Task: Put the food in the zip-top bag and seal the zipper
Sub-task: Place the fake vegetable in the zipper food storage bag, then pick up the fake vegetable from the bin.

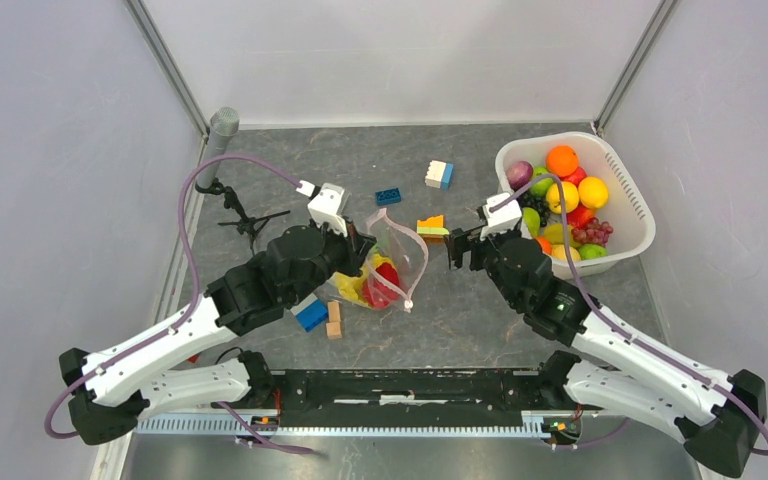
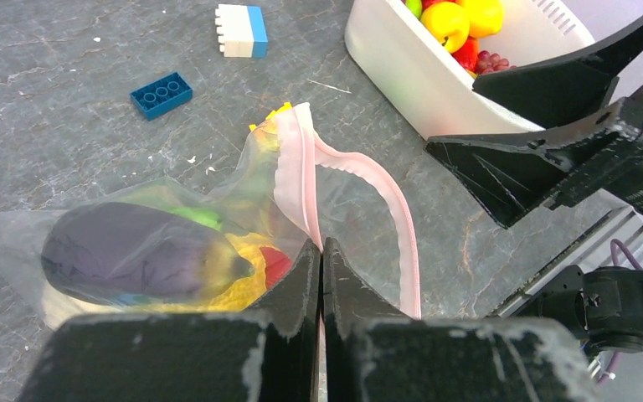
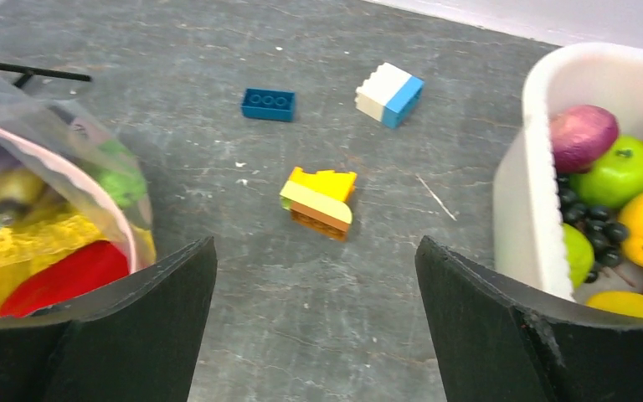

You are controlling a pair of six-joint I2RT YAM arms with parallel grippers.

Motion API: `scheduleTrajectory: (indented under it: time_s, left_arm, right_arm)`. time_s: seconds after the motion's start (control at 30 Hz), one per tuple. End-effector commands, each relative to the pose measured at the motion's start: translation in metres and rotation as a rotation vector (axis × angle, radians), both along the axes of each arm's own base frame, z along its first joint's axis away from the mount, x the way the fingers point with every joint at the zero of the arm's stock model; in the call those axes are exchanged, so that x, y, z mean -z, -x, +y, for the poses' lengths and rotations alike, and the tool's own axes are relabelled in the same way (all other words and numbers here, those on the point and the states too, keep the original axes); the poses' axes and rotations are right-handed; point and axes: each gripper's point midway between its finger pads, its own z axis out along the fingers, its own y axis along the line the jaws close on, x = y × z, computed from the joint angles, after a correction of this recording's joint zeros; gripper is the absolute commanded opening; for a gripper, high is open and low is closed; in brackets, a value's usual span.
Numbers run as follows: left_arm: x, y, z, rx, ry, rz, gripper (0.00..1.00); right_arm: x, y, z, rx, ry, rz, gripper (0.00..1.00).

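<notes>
Jaws of the left gripper (image 2: 322,272) pinch the pink zipper (image 2: 385,197) of the zip-top bag (image 1: 407,262), mid-table with food (image 1: 384,283) inside. Bare grey tabletop (image 1: 470,320) separates it from the right gripper (image 3: 314,276), spread wide beside the white basket (image 1: 640,215) by the right wall (image 1: 730,120).

Clear bag (image 2: 247,163), pink zipper (image 2: 291,180); purple, yellow, red food (image 2: 126,251); white basket (image 2: 410,75); grey veined table (image 2: 67,50).

Your R gripper (image 3: 314,251): fingers spread wide, high over grey table (image 3: 243,335). Zip-top bag (image 3: 67,142) at frame left, just beside one finger. Pink zipper (image 3: 92,186) arcs across its mouth; red, yellow, green food (image 3: 59,280) inside. Ahead of you: blue block (image 3: 268,104), white-blue block (image 3: 389,94), yellow-orange block (image 3: 320,201). White basket (image 3: 536,167) at frame right w/ fruit: purple onion (image 3: 583,136), green apple (image 3: 619,172), dark grapes (image 3: 590,222).
</notes>
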Motion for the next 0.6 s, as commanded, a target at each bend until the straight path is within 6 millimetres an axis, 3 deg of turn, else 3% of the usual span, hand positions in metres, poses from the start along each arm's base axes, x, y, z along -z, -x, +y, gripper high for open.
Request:
scheduleTrajectory:
  time_s: [0.0,0.2,0.43,0.57]
  left_arm:
    - [-0.009,-0.001,-0.006,0.016,0.043,-0.012,0.02]
    - [-0.009,0.0,-0.006,0.022,0.045,-0.009,0.02]
    - [-0.007,0.002,-0.006,0.035,0.041,-0.003,0.03]
    - [-0.005,0.004,-0.009,0.052,0.035,0.001,0.03]
  right_arm:
    - [-0.018,-0.013,-0.026,0.13,0.073,-0.037,0.94]
    - [-0.029,-0.053,-0.083,0.321,0.141,0.009,0.95]
    - [-0.007,-0.105,-0.166,0.486,0.037,0.115,0.97]
    - [0.003,-0.133,-0.194,0.493,-0.074,0.138,0.98]
